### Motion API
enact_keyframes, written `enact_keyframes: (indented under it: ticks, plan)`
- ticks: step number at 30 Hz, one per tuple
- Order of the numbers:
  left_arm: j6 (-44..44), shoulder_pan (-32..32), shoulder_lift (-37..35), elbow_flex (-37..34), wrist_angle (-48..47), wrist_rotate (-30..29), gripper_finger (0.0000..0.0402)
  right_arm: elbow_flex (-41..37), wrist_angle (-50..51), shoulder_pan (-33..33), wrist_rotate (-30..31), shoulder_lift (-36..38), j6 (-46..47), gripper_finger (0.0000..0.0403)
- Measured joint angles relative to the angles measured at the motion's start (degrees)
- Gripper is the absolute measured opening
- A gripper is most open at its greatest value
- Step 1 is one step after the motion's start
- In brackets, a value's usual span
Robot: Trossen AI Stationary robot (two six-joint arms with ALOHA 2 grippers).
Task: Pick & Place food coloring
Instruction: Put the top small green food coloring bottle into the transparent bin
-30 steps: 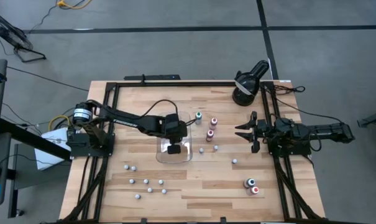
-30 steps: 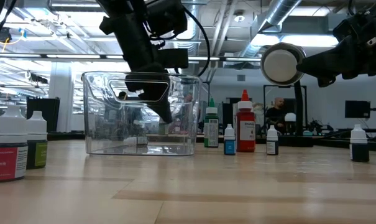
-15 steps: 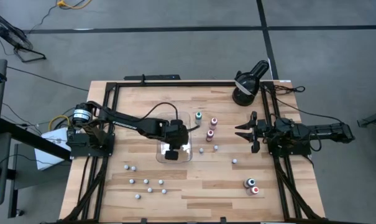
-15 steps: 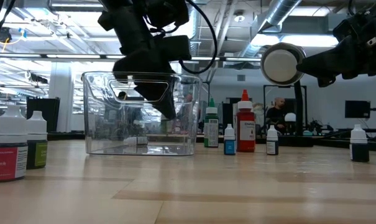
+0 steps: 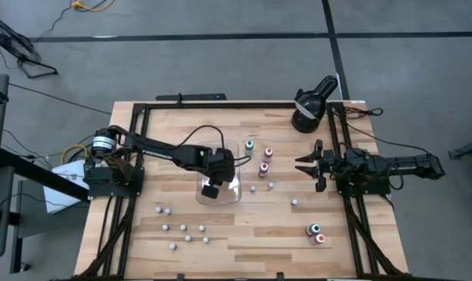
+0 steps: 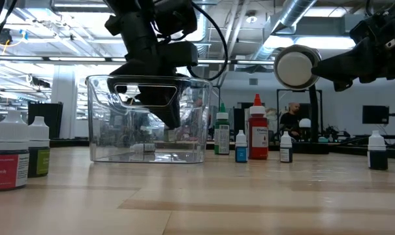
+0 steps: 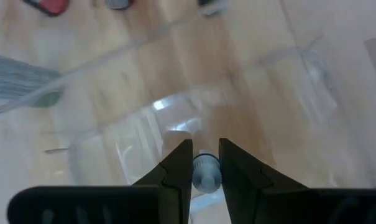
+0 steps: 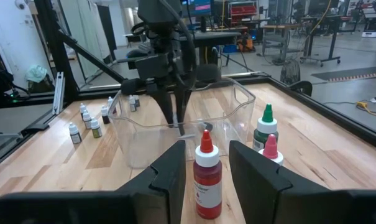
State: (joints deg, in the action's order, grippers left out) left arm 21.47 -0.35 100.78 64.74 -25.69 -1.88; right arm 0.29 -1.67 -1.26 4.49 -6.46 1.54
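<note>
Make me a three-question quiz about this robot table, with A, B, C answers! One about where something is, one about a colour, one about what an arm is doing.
1. Where is the left end effector?
A. Down inside the clear tray
B. Over the black lamp
C. Off the table

2. What colour is the cap of the tall bottle right in front of the right end effector?
A. Blue
B. Red
C. Yellow

3. What is between the left end effector's fingers?
A. Nothing
B. The lamp
C. A tiny white-capped bottle

Answers:
1 A: the high and low views show its fingers reaching down into the tray.
2 B: the right wrist view shows a red pointed cap.
3 C: the left wrist view shows the fingers closed on the small bottle.
</note>
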Motion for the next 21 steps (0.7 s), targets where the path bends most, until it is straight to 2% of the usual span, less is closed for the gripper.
enact_keyframes:
  ticks: [9, 21]
  plan:
    - [0.35, -0.01, 3.45, 1.77, 0.07, -0.9, 0.0061, 0.0, 0.15, 0.02, -0.02, -0.11, 0.0, 0.0113]
    - [-0.09, -0.01, 3.44, 2.13, -0.43, -0.95, 0.007, 0.0, 0.07, 0.0, 0.0, -1.03, 0.0, 0.0113]
